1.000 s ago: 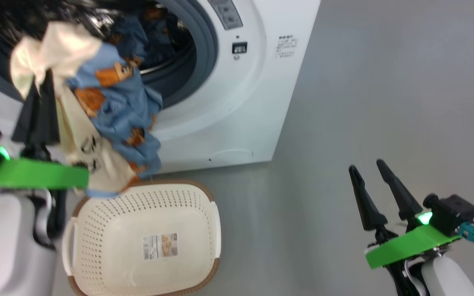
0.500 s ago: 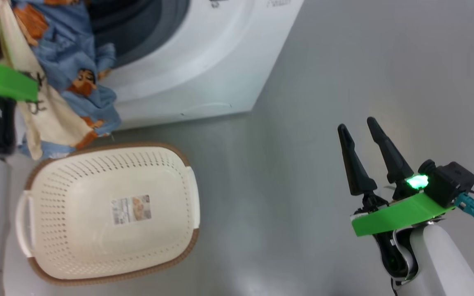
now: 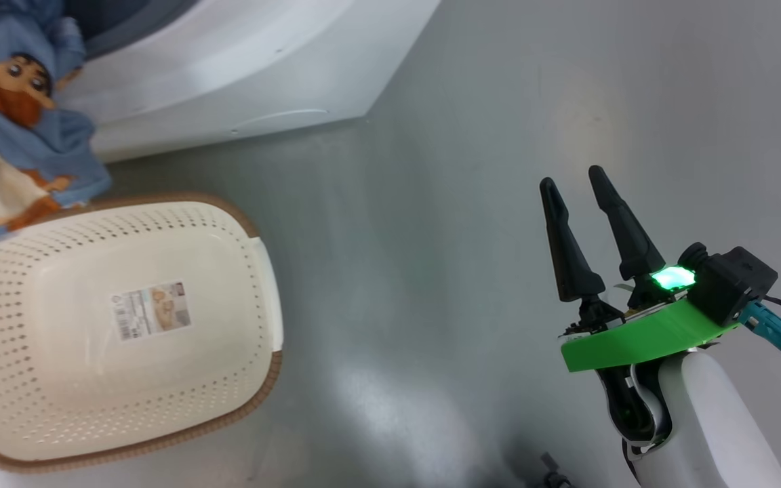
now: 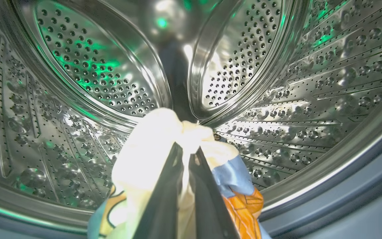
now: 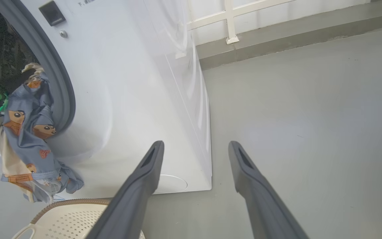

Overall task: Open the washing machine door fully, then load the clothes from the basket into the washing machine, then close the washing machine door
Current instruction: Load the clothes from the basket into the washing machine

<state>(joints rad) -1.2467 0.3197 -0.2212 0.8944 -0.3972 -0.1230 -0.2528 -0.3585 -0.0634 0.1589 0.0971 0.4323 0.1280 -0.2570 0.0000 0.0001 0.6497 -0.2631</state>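
Where the basket [image 3: 241, 285] sits, glossy grey floor [image 3: 465, 169], pale railing on a plain grey ledge.

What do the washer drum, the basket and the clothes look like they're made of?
Drum: looks like polished steel, mirror-bright, with rows of punched holes.
Basket: apparently moulded plastic, matte cream, with perforated walls and a brown rim.
Clothes: soft printed fabric, perhaps cotton, since it drapes and creases. The exact fibre can't be told.
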